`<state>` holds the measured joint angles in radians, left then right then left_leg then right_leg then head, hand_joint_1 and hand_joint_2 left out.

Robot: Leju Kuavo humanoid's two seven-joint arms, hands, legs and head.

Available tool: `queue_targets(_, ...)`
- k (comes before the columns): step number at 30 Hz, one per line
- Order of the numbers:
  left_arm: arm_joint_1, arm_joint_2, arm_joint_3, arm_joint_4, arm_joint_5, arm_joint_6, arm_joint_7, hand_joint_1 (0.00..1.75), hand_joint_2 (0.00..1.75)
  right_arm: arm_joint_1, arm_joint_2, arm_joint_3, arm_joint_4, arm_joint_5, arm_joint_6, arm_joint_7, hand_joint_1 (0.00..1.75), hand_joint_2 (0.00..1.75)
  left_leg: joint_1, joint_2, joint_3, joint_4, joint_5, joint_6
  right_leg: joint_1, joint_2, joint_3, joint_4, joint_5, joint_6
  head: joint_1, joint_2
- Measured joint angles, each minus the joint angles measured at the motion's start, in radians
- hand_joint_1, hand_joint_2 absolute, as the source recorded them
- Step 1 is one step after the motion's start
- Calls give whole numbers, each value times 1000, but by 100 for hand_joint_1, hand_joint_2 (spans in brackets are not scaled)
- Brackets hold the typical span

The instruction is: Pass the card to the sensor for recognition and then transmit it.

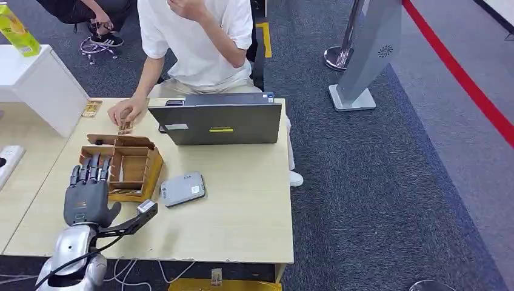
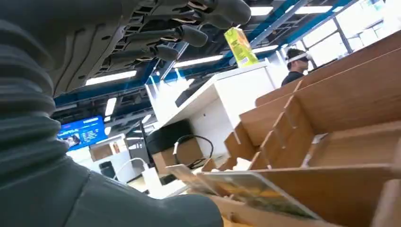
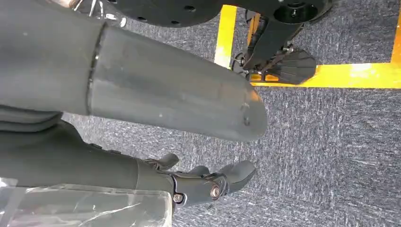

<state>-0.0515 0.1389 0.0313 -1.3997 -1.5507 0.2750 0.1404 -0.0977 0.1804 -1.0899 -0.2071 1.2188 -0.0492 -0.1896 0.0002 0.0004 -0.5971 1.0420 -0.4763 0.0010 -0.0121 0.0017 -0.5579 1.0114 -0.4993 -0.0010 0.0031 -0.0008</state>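
Observation:
A wooden card box (image 1: 144, 159) with several compartments stands on the table's left side. Printed cards (image 2: 246, 187) lie flat in its nearest slot, and I see the cards (image 1: 123, 192) by my thumb in the left wrist view. My left hand (image 1: 90, 193) hovers at the box's near left corner, fingers (image 2: 189, 34) straight and apart, holding nothing. The grey sensor pad (image 1: 182, 188) lies just right of the box. My right hand (image 3: 208, 182) hangs beside my body over carpet, empty, its fingers loosely apart.
A person sits behind the table, one hand (image 1: 126, 110) resting on a card (image 1: 125, 128) near the box's far side. Another card (image 1: 91, 108) lies at the far left. A grey laptop (image 1: 218, 123) stands behind the sensor. A white cabinet (image 1: 36, 85) borders the left.

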Motion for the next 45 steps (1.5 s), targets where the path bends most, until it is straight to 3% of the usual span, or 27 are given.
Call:
queue_targets(15, -23, -10, -32, 42, 0, -6, 2, 0, 175, 0, 1, 10, 0, 13, 0, 3, 0, 0, 0, 0, 0, 0, 0, 0, 0, 0, 0, 0, 0, 0, 0, 0)
queue_targets(28, -41, -9, -32, 78, 0, -65, 36, 0, 175, 0, 1, 10, 0, 15, 0, 4, 0, 0, 0, 0, 0, 0, 0, 0, 0, 0, 0, 0, 0, 0, 0, 0)
queue_targets(45, -50, -9, -32, 91, 0, -61, 28, 0, 175, 0, 1, 10, 0, 17, 0, 9, 0, 0, 0, 0, 0, 0, 0, 0, 0, 0, 0, 0, 0, 0, 0, 0)
